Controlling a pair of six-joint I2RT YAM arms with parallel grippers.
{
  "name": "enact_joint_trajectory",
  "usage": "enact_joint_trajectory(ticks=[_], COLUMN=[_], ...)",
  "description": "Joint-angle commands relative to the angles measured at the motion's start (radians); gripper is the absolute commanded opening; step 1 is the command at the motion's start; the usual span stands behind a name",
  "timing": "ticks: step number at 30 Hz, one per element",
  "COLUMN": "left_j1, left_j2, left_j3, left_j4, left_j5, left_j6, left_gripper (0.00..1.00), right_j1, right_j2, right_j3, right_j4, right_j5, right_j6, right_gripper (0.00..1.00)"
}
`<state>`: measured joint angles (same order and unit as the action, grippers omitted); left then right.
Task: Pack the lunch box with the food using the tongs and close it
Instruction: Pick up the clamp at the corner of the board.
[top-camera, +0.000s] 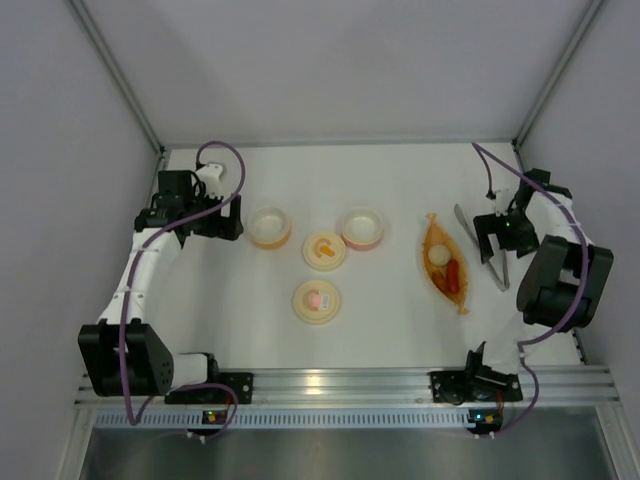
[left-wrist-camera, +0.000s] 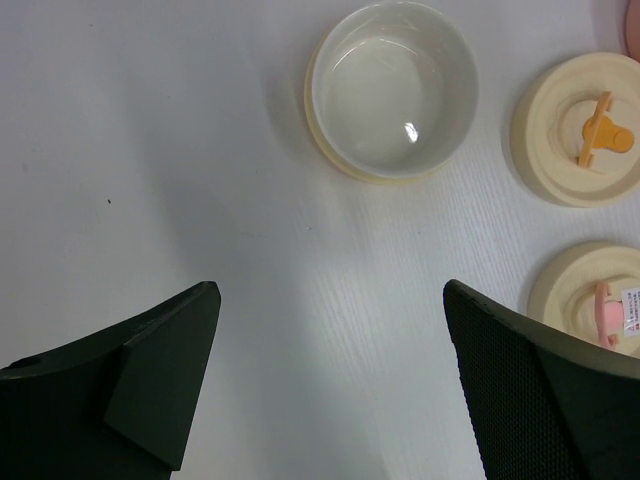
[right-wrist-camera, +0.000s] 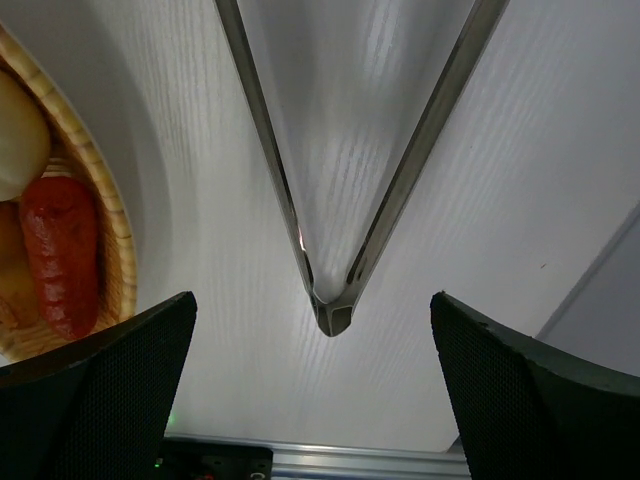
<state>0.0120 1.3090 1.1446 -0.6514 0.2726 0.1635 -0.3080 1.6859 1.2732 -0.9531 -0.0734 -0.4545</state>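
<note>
tongs (right-wrist-camera: 330, 300) lie flat just right of the tray (right-wrist-camera: 105, 230), long axis running away from the near edge, joined end between the right gripper's (right-wrist-camera: 312, 330) 2 wide-spread fingers; the left gripper (left-wrist-camera: 330, 290), also open, hangs well apart.

Lab robot cell: white-walled enclosure (top-camera: 350, 70), aluminium rail (top-camera: 340, 381).

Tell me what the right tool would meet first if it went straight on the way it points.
Probably the tongs: their joined end lies on the table, centred before the open right tool. How far off they are, I cannot tell.
</note>
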Motion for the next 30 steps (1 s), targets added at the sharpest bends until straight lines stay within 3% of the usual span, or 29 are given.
enact_joint_trajectory(ticks=[1, 18, 30], left_j1=[0.0, -0.001, 0.0], left_j2=[0.001, 0.096, 0.16], left_j3=[0.037, 0.089, 0.095], left_j4=[0.015, 0.01, 0.035], left_j5=[0.004, 0.048, 0.068], left_j6=[-0.01, -0.024, -0.035], left_gripper=[0.98, 0.98, 0.98], right_j1=[-0.006, -0.006, 0.024], right_j2=[0.021, 0.262, 0.377], right_j3=[0.022, 0.141, 0.267], right_j4=[0.016, 0.08, 0.048], right_j5=[0.02, 0.009, 0.012], right_j6=[-0.021, 0.008, 0.04], right_gripper=[0.99, 0.99, 0.85])
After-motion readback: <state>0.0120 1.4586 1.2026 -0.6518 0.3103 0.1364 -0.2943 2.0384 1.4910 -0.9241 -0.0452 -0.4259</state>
